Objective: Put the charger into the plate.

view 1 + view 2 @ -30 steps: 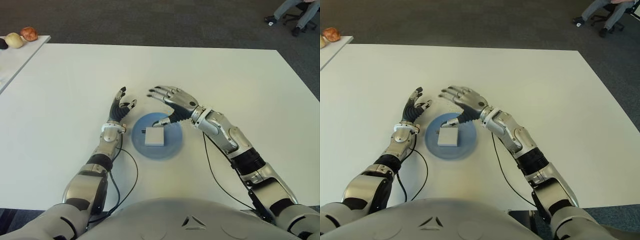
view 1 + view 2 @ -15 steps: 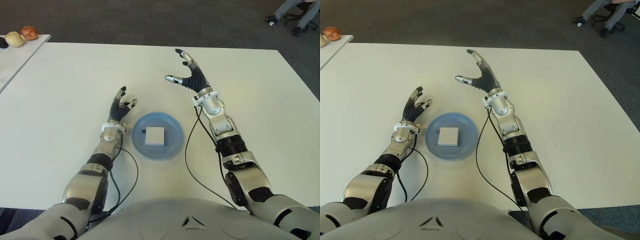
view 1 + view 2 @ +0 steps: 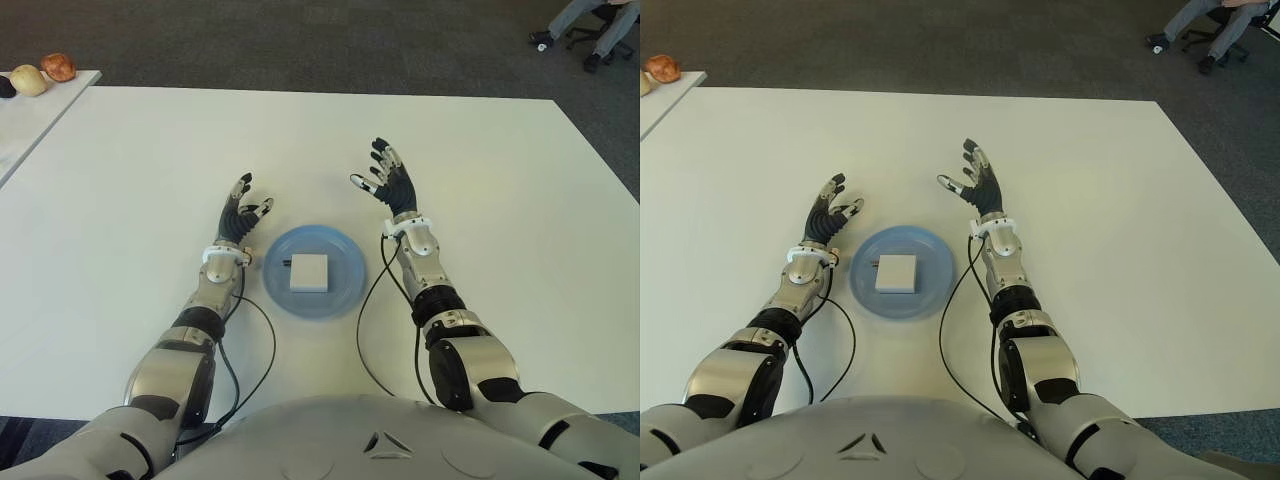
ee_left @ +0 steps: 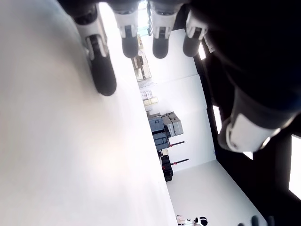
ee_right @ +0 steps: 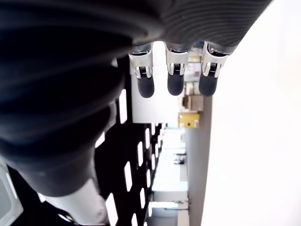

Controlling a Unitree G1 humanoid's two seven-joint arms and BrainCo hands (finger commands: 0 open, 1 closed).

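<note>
A white square charger [image 3: 309, 272] lies flat in the middle of a blue plate [image 3: 342, 292] on the white table [image 3: 120, 170]. My right hand [image 3: 386, 182] shows just right of the plate, fingers spread and pointing away from me, holding nothing. On the plate's left side shows my left hand [image 3: 240, 214], fingers likewise spread and empty. Both wrist views show only straight fingers and the room beyond.
A side table [image 3: 22, 110] at the far left carries a few round fruit-like things [image 3: 57, 66]. A person's legs and an office chair [image 3: 588, 25] show at the far right on the dark carpet. Cables [image 3: 262, 345] trail from both wrists across the table.
My right hand has drawn back from over the plate, swung out past its far right, and is now above the table beside the plate with fingers spread. The charger stays in the plate. The left hand has not moved.
</note>
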